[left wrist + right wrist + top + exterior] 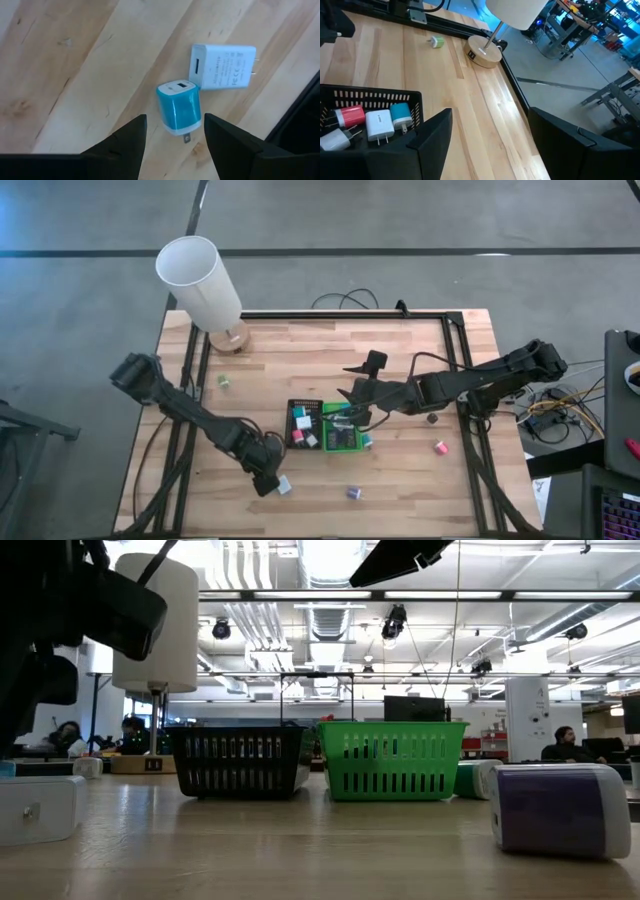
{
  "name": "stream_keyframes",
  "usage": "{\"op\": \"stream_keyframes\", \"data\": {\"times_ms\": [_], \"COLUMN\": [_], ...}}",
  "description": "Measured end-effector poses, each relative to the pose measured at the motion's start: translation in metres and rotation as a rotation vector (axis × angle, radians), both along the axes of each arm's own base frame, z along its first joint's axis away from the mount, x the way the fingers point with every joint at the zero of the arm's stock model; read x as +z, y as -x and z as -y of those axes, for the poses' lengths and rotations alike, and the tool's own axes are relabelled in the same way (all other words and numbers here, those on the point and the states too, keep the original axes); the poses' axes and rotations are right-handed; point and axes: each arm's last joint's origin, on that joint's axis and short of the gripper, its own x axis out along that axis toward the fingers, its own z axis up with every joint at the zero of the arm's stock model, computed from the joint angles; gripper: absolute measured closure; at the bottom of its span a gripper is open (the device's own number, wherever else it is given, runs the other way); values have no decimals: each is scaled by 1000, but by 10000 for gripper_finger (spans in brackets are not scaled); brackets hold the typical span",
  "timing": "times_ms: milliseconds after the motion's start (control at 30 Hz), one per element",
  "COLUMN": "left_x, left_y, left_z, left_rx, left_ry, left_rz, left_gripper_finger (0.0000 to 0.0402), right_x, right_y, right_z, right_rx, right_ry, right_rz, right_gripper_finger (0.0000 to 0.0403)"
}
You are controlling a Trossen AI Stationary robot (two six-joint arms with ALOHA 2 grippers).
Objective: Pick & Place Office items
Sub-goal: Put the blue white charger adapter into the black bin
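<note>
The office items are small plug-in chargers. In the left wrist view a teal charger (180, 106) lies flat on the wood with a white one (222, 66) just beyond it. My left gripper (175, 118) is open, hovering near the table's near edge (268, 480), its fingers to either side of the teal charger and touching nothing. My right gripper (490, 125) is open over the green tray (342, 430). Pink, white and teal chargers (367, 122) lie in the black tray (303, 424). Loose pieces lie on the table: green (224, 381), black (432, 418), pink (439, 447), purple (353, 493).
The tall white cylinder lamp (200, 280) stands on its wooden base (484, 52) at the far left corner. A black frame rail (340, 314) runs along the table's edges. In the low view the black tray (240, 760) and the green tray (392, 758) stand side by side.
</note>
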Motion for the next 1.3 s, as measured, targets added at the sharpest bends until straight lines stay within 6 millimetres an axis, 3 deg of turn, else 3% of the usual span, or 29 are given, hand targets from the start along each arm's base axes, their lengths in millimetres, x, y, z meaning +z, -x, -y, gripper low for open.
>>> {"op": "stream_keyframes", "data": {"times_ms": [1300], "left_x": [-5], "left_y": [-3], "left_z": [8], "left_rx": [22], "left_ry": [-5], "left_rz": [32], "left_gripper_finger": [197], "right_x": [0], "right_y": [0], "right_z": [0], "right_rx": [0], "right_ry": [0], "right_rz": [1], "right_gripper_finger": [142]}}
